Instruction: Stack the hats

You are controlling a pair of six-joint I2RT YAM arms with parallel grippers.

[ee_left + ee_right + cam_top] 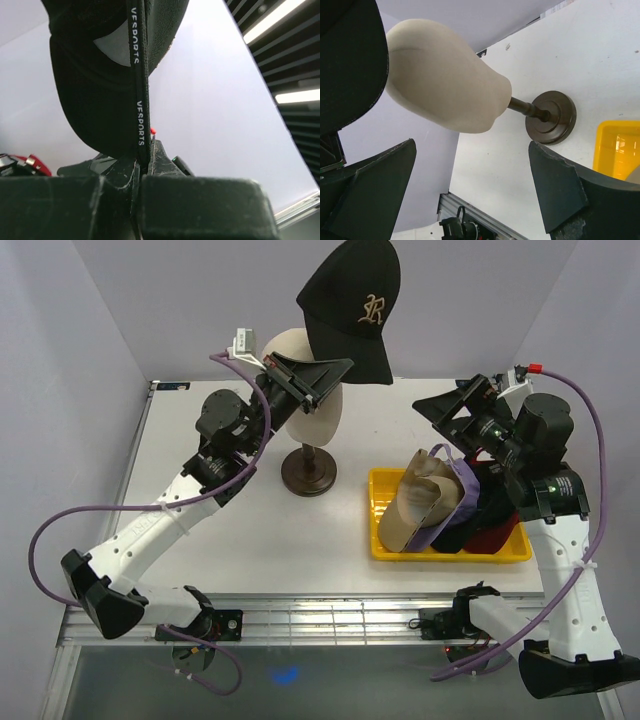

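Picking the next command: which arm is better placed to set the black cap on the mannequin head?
Left. Its claw is shut on the black cap, raised close above the mannequin head. The right claw is open and empty, near the yellow tray.

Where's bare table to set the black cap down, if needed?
Bare table lies in front of the mannequin stand, between the left arm and the yellow tray; another patch sits between stand and right gripper. The tray is heaped with caps.
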